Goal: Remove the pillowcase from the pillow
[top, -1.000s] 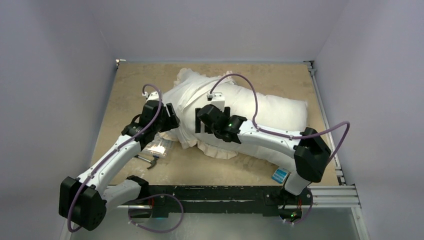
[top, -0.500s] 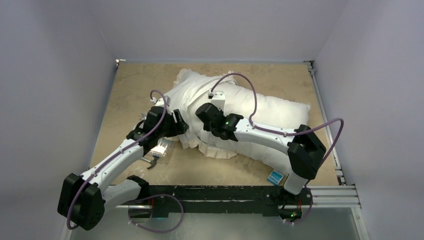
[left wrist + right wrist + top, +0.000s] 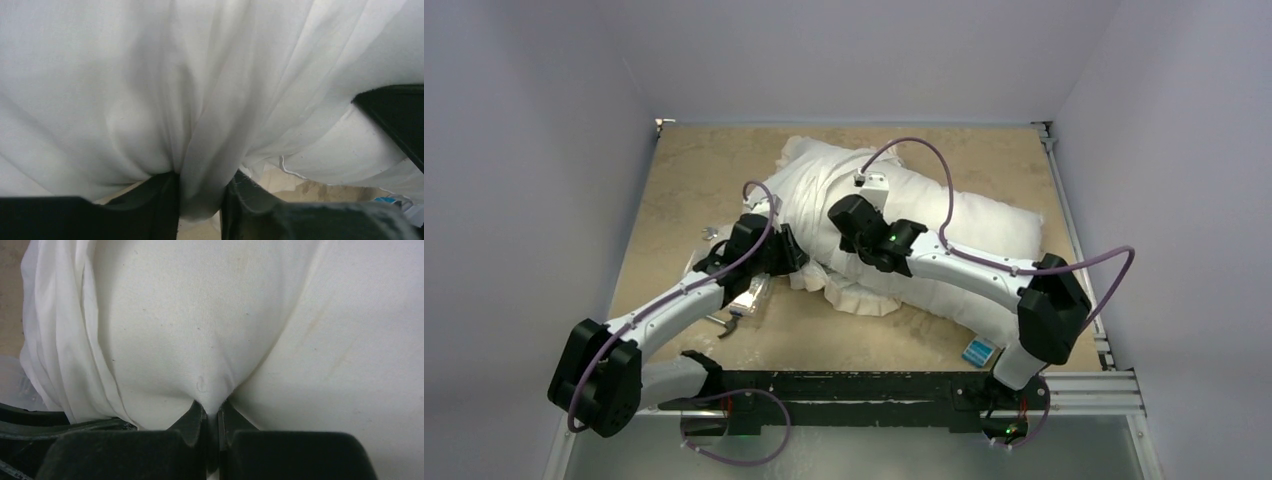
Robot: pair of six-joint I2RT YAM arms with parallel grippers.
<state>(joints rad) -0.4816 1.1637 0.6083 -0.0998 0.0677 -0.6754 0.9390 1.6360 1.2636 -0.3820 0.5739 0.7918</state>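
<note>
The pillow point(image 3: 989, 222) lies slantwise across the table, its right half bare, white and plump. The pillowcase point(image 3: 809, 190) covers its left part, with a frill at the far left end point(image 3: 792, 150) and along the near edge point(image 3: 856, 296). My left gripper point(image 3: 792, 252) is at the case's near left side. In the left wrist view a thick bunch of white pillowcase point(image 3: 165, 90) is squeezed between its fingers, and the left gripper point(image 3: 200, 186) is still closing on it. My right gripper point(image 3: 844, 215) point(image 3: 211, 412) is shut on a pinch of smooth cream pillow point(image 3: 200, 340) beside the case's folded edge point(image 3: 60, 350).
A clear plastic wrapper point(image 3: 746, 294) and a small metal piece point(image 3: 727, 325) lie on the tan table point(image 3: 694, 170) under the left arm. A blue tag point(image 3: 981, 350) shows near the right arm's base. Grey walls close in the left, back and right sides.
The left gripper has moved right into the pillowcase and is closing on a bunch of it. The right gripper, open a second ago, has shut on the pillow and shifted slightly back.
</note>
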